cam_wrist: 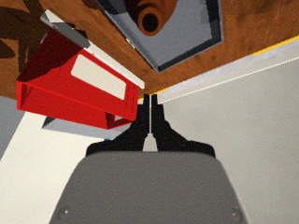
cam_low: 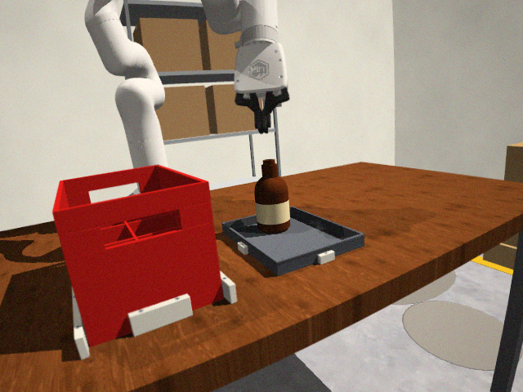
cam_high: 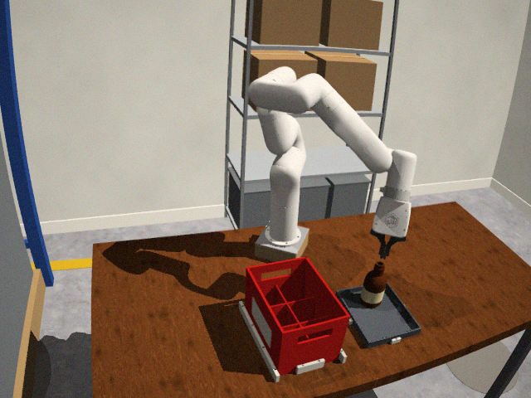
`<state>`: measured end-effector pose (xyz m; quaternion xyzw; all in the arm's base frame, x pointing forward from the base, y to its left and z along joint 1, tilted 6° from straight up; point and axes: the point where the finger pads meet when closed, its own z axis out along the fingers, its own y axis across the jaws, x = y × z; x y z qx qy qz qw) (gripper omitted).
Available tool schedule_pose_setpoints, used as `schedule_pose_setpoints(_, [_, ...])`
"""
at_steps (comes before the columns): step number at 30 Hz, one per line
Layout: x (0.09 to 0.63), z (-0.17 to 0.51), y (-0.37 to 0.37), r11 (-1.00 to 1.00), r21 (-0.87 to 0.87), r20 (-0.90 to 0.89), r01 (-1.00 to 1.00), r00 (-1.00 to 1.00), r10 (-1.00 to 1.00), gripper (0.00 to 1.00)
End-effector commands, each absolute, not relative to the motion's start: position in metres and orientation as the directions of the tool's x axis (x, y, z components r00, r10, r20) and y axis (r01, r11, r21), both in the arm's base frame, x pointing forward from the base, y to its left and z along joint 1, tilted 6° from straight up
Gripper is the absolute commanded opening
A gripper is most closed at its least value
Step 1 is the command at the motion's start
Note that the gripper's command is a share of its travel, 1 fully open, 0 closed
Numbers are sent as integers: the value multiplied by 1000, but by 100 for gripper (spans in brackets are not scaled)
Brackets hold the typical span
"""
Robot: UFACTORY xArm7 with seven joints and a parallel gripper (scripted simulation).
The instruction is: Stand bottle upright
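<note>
A brown bottle (cam_high: 373, 288) (cam_low: 271, 198) (cam_wrist: 150, 18) with a cream label stands upright at the back of the grey tray (cam_high: 386, 323) (cam_low: 304, 247) (cam_wrist: 187, 33). My gripper (cam_high: 384, 253) (cam_low: 262, 126) (cam_wrist: 149, 102) hangs above the bottle's mouth, clear of it. Its fingers are shut together with nothing between them. The red crate (cam_high: 295, 314) (cam_low: 135, 248) (cam_wrist: 70, 89) stands level on the table to the left of the tray.
White brackets (cam_high: 309, 366) (cam_low: 158, 314) edge the crate's base, and small white tabs (cam_low: 326, 256) sit on the tray's rim. A metal shelf rack (cam_high: 237, 128) with cardboard boxes (cam_high: 343, 72) stands behind the table. The table's front edge (cam_low: 380, 304) is near the tray.
</note>
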<state>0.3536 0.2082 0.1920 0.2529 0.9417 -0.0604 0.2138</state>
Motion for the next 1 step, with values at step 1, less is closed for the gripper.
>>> schedule_pose_setpoints(1, [354, 194, 209, 865, -2, -434, 502, -780, 451, 0])
